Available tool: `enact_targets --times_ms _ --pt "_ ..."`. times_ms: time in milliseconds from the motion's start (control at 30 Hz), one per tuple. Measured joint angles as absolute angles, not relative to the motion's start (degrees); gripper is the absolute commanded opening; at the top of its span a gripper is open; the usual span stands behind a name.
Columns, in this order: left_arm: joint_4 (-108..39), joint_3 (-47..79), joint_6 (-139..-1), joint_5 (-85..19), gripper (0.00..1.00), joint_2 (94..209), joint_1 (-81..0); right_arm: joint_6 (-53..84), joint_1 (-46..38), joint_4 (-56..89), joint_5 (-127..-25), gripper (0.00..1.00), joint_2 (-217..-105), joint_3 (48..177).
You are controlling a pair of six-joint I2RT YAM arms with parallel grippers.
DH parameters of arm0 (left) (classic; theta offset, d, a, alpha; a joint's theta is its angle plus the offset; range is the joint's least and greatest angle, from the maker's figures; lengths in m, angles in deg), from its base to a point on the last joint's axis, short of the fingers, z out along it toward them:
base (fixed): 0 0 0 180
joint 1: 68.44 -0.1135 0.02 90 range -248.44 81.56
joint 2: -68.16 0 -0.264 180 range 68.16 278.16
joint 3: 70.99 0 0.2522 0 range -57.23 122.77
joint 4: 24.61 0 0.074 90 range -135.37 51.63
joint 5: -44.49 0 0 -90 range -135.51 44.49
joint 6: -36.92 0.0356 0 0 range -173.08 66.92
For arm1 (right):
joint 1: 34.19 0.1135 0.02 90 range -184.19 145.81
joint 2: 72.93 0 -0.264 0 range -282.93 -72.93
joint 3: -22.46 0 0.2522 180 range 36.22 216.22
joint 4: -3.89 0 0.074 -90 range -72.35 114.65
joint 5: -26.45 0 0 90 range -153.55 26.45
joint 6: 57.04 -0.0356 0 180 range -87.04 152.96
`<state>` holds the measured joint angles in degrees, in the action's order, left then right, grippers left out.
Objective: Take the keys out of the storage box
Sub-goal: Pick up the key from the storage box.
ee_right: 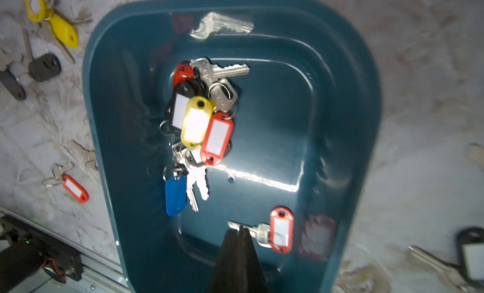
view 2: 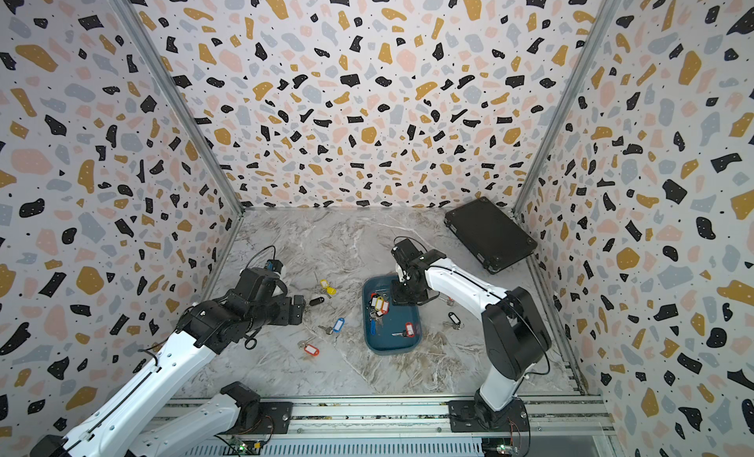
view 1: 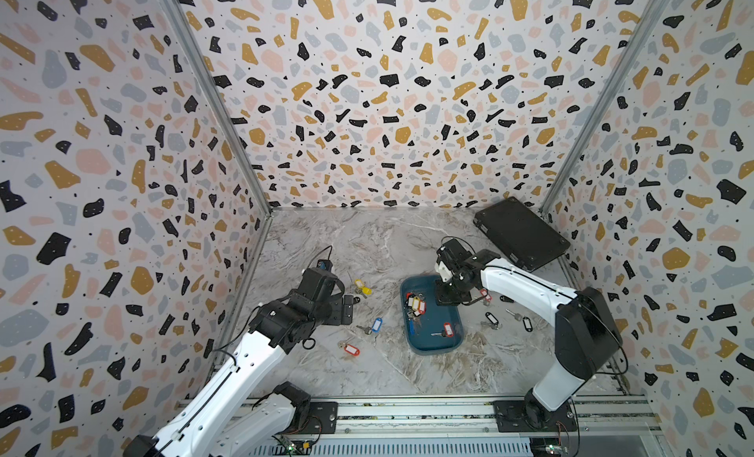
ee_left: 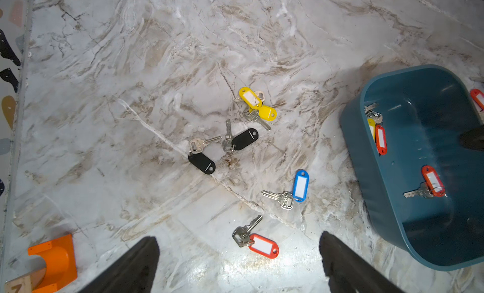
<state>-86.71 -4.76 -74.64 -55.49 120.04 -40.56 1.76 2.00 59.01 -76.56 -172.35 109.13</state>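
Note:
The storage box (view 1: 432, 351) (ee_right: 117, 121) is a teal tray in the middle of the marble table. Inside it lie a bunch of keys (view 1: 415, 304) (ee_right: 196, 121) with black, yellow, red and blue tags, and a single red-tagged key (view 1: 447, 329) (ee_right: 281, 229). My right gripper (view 1: 446, 297) (ee_right: 239, 227) hangs over the box's far right part, shut. In the right wrist view its tips overlap that key's blade, and I cannot tell whether they touch it. My left gripper (view 1: 347, 308) (ee_left: 238, 238) is open above the table left of the box, over a red-tagged key (ee_left: 262, 246).
Loose keys lie left of the box: yellow-tagged (view 1: 362, 287), blue-tagged (view 1: 376, 324), red-tagged (view 1: 351, 349), black-tagged (ee_left: 243, 140). More black-tagged keys (view 1: 491, 318) lie right of it. A flat black case (view 1: 522, 232) sits at the back right. A metal rail (view 1: 408, 414) runs along the front.

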Motion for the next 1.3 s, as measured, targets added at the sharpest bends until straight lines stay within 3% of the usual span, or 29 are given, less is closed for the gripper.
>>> enact_targets --times_ms 500,1167,1300 --pt "-85.6 -4.8 -74.5 -54.0 1.00 122.4 -41.4 -3.5 8.6 48.1 -77.2 0.00 -187.5 116.3" --pt "-85.5 -4.8 -74.5 -52.6 1.00 122.6 -41.4 1.8 6.8 53.4 -65.7 0.00 -181.9 109.9" --pt "-85.5 -4.8 -74.5 -52.3 1.00 122.6 -41.4 2.3 6.3 55.3 -65.2 0.18 -179.9 110.0"
